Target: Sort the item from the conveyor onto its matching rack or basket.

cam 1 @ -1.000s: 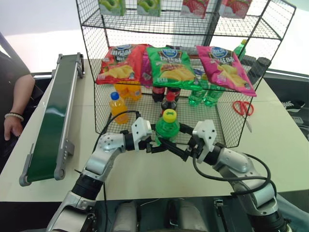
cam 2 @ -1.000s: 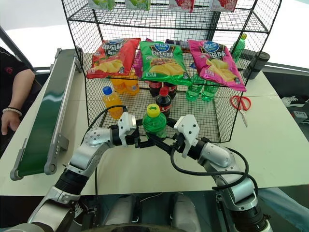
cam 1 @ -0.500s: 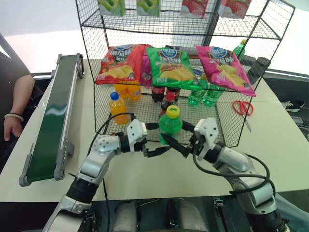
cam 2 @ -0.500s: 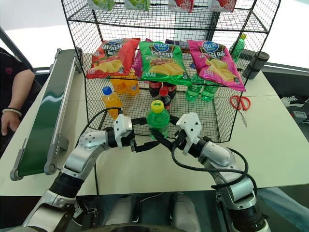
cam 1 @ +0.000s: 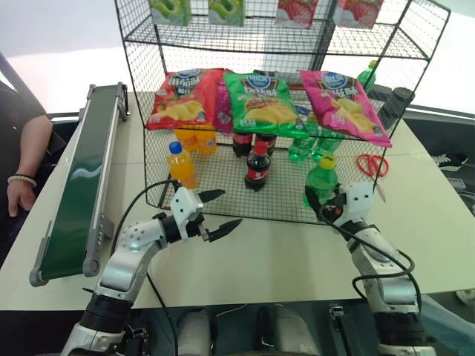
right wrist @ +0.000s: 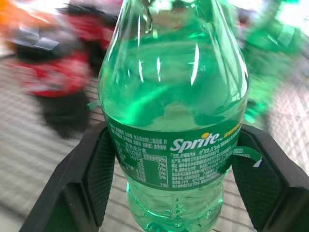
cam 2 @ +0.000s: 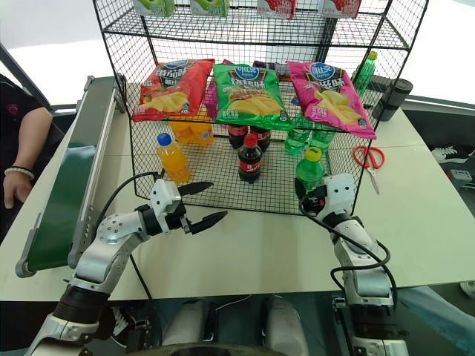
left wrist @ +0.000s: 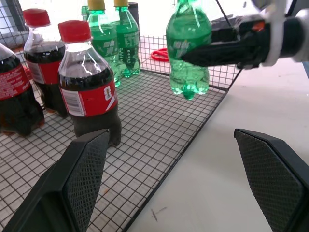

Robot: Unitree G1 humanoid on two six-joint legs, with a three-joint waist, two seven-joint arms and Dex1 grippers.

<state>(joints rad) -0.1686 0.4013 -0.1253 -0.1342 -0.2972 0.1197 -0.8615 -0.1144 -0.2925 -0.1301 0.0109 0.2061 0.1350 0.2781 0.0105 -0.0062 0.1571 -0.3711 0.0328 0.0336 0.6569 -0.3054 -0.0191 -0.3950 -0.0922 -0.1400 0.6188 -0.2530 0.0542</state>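
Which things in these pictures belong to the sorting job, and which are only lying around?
Job: green soda bottle, clamped in the right gripper; black wire rack; conveyor; left gripper, open.

Lying about: red scissors; chip bags; cola bottle and orange-drink bottle, already shelved.

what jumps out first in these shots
The big black wire rack on the table, with three bright chip bags on its middle tier. At its front right corner the right gripper holds a green soda bottle above the bottom shelf, while the left gripper hangs open nearby.
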